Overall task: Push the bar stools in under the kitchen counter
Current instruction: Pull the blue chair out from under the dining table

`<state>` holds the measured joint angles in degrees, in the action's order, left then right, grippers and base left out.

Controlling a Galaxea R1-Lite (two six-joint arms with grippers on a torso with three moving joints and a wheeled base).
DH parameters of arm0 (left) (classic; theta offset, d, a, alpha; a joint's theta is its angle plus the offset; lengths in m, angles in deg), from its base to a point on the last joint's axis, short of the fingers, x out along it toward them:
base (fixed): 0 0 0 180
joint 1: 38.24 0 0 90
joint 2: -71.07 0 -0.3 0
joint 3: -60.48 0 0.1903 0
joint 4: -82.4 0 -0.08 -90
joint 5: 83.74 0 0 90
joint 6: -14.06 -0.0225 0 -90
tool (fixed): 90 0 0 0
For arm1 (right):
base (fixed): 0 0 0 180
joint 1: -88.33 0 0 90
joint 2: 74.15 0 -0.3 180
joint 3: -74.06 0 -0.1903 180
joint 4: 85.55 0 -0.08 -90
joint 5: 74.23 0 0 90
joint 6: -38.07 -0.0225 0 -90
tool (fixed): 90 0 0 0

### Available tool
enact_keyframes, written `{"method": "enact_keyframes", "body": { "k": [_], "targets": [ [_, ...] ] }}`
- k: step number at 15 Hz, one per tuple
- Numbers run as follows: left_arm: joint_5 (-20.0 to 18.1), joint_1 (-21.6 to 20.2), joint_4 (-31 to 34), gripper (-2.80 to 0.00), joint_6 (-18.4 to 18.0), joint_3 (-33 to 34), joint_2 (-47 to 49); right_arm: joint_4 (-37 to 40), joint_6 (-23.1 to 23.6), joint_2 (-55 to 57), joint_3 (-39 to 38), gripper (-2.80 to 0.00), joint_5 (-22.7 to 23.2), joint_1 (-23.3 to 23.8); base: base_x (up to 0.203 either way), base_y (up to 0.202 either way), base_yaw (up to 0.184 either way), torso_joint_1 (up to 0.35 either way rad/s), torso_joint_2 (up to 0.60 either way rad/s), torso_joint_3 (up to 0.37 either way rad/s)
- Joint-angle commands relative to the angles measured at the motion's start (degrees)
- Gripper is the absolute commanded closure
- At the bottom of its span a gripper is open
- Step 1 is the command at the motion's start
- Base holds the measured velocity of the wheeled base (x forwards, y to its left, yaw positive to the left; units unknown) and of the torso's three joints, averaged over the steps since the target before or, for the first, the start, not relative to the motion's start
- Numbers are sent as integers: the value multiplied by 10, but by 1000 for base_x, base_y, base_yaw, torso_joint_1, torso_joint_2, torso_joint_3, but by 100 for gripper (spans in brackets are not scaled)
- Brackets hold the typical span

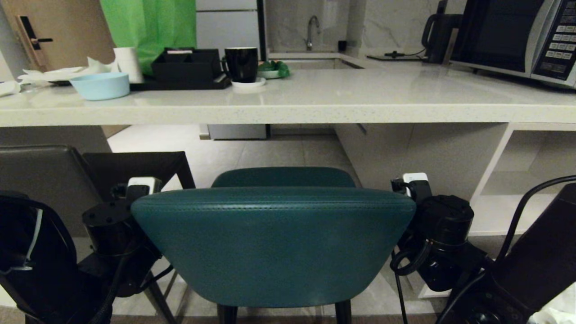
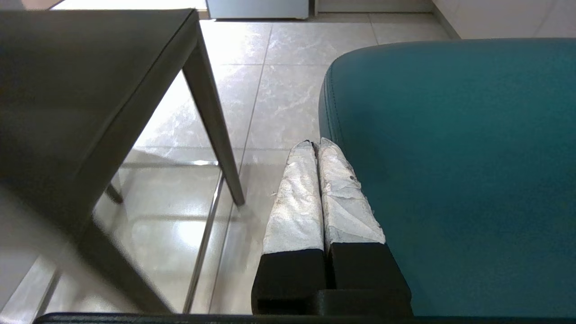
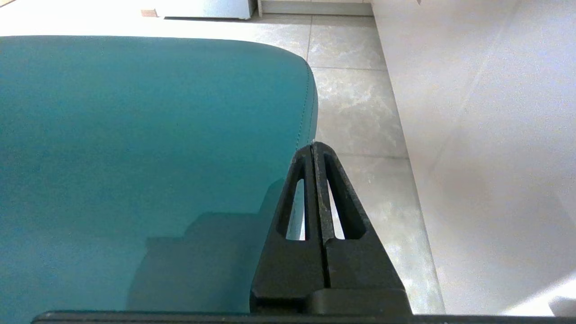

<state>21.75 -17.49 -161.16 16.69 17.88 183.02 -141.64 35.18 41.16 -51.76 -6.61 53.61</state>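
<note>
We see the teal stool (image 1: 274,243) directly in front of us, its rounded padded back filling the near centre of the head view and its seat (image 1: 283,177) reaching under the kitchen counter (image 1: 315,108), whose thick speckled edge runs across the scene farther off. The seat's far edge lies well in under the counter, past its near edge, while the back stands on our side of it. To the left stands the dark stool (image 1: 45,180), its square seat and rectangular back partly cut off by the picture's edge; it sits just beside the teal one, with a strip of tiled floor (image 2: 279,90) between them. Our left gripper (image 2: 315,143) is at the left edge of the teal seat, its white-wrapped fingers (image 2: 297,198) pressed together with nothing between them, the inner one lying against the seat's side. Our right gripper (image 3: 313,145) is at the right edge of the same seat, its black fingers (image 3: 342,202) likewise together and empty, right beside the stitched rim; whether they touch it we cannot tell. On the counter we see a pale blue bowl (image 1: 100,85), a black tray (image 1: 186,67), a black mug (image 1: 241,64) on a saucer, and a microwave (image 1: 517,38) at the far right.
</note>
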Motion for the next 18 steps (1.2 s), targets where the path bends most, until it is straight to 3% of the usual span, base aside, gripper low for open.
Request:
{"method": "enact_keyframes", "body": {
  "k": [1,18],
  "targets": [
    [0,1,-7,0,1,0,-2,-7,-1,-9,-1,0,1,-2,-194,0,-2,4,2,2],
    [0,8,-7,0,-1,3,-12,-10,-2,-20,-20,0,-7,-7,-193,0,-1,3,2,2]
  ]
}}
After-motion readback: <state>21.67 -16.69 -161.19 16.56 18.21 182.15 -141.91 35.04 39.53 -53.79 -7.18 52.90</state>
